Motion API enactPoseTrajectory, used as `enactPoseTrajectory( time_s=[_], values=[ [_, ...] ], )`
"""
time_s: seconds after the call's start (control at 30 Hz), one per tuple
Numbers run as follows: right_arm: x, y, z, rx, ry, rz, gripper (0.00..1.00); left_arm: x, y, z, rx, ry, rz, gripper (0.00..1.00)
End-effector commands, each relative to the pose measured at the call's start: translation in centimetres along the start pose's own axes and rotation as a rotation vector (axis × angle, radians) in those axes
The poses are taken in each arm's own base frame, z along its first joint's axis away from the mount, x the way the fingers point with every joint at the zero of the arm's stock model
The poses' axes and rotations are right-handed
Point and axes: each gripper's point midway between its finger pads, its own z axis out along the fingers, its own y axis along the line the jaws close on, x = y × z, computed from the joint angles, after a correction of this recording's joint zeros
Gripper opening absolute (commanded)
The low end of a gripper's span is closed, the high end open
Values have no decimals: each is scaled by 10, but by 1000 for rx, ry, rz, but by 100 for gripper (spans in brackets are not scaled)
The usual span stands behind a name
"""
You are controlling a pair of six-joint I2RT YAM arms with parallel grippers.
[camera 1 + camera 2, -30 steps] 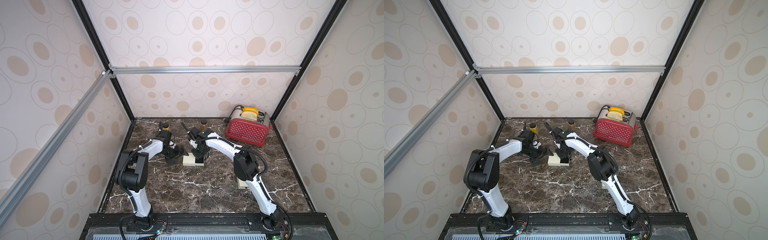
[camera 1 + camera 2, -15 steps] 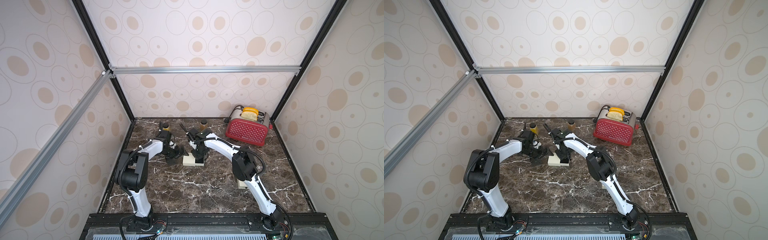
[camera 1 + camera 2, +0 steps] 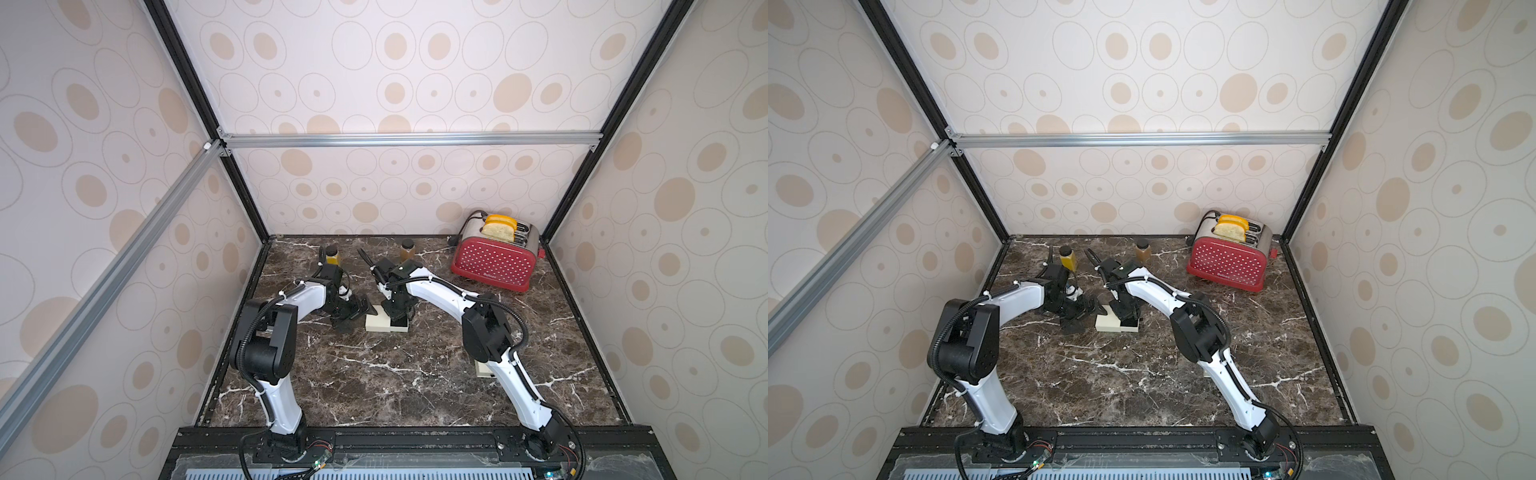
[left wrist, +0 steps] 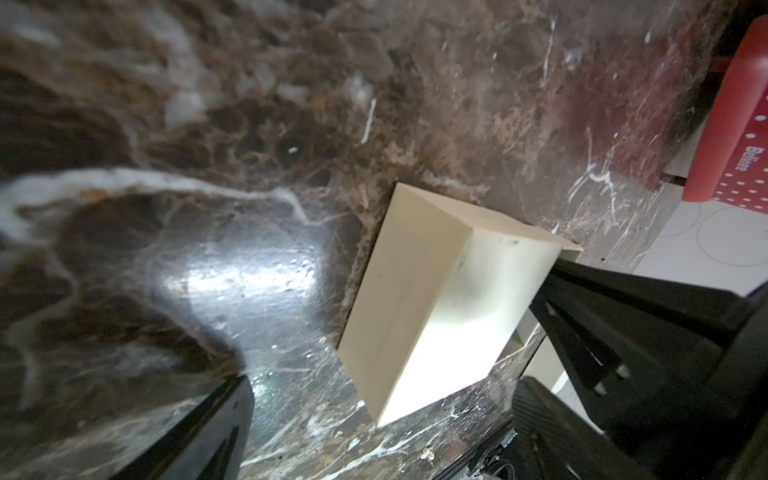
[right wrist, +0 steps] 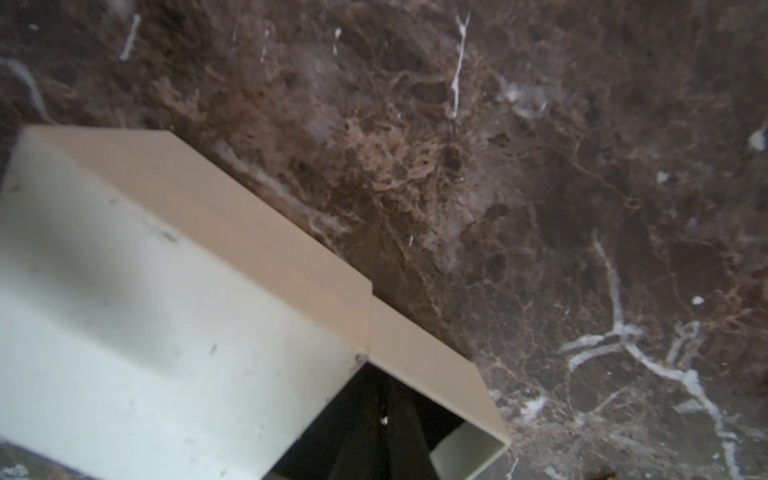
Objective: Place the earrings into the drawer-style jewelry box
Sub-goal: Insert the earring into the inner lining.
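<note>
A smooth cream rectangular jewelry box (image 3: 379, 323) lies on the glossy veined brown marble bench (image 3: 374, 376), just ahead of the wide-spread left hand (image 3: 355, 316). The right hand (image 5: 382, 440), pinched narrow, dips into its slid-out drawer (image 5: 467, 453), a tiny pale speck (image 5: 384, 419) at its tip. A red dotted toaster (image 3: 494, 262) stands well beyond.

A dark brown marble-look worktop (image 3: 374, 374), polished and glossy, with white veins and bright glare. The box (image 4: 399, 291) is cream, smooth and matt, faintly scuffed, like card or plastic. The toaster (image 3: 494, 262) has smooth red sides and shiny metal on top. The rails (image 3: 407, 139) are silvery matt metal; arm shells (image 3: 307, 297) glossy white plastic.
</note>
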Motion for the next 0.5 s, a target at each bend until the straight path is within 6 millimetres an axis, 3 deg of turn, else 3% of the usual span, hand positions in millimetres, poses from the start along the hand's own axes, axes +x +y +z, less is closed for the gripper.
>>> enactPoseTrajectory(
  time_s=[0.0,0.47],
  values=[
    [4,5,7,9,23,-4,9,1,-3,-3,11,-3,23,99],
    [2,6,-11,16,-6,-6,29,5,-6,-4,22,-6,32,99]
  ],
)
